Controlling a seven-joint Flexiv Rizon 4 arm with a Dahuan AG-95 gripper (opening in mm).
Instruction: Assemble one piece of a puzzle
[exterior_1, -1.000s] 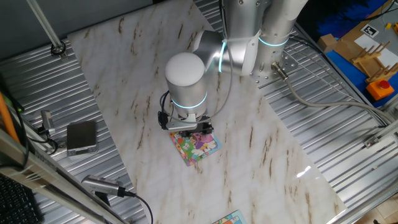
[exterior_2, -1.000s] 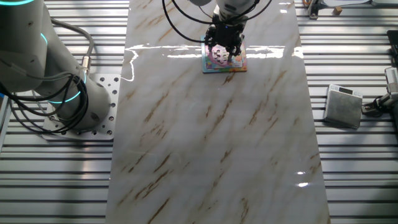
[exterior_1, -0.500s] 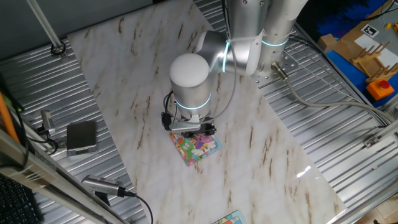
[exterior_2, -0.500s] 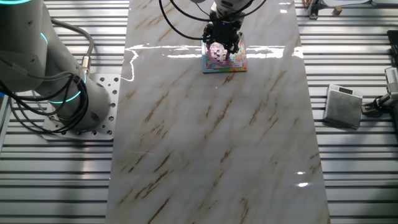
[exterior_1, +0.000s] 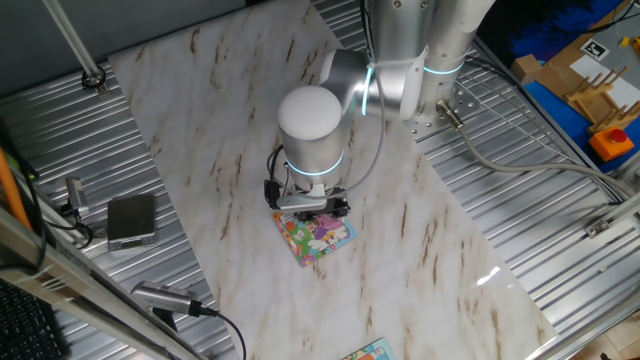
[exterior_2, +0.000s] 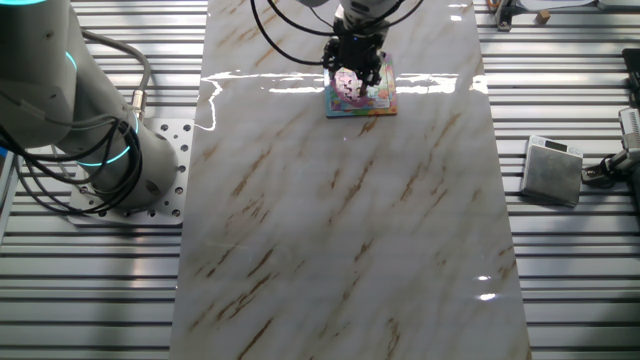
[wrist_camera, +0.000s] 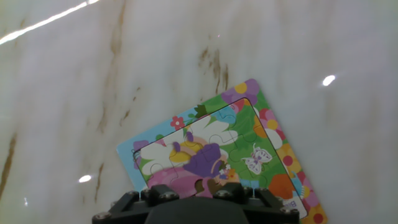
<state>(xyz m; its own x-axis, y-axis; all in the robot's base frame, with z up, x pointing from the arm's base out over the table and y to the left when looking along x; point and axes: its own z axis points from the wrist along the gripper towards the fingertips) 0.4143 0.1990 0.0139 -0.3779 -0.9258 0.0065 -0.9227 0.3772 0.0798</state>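
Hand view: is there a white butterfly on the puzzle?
Yes, a white butterfly sits on the green part of the puzzle.

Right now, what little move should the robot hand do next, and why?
Probably lift straight up a little. The hand sits right over the puzzle, and in the hand view no gap shows in the picture, though the hand hides the near part.

Gripper (exterior_2: 354, 72) directly over puzzle (exterior_2: 361, 97) at far end of marble table (exterior_2: 340, 220); jaws unclear
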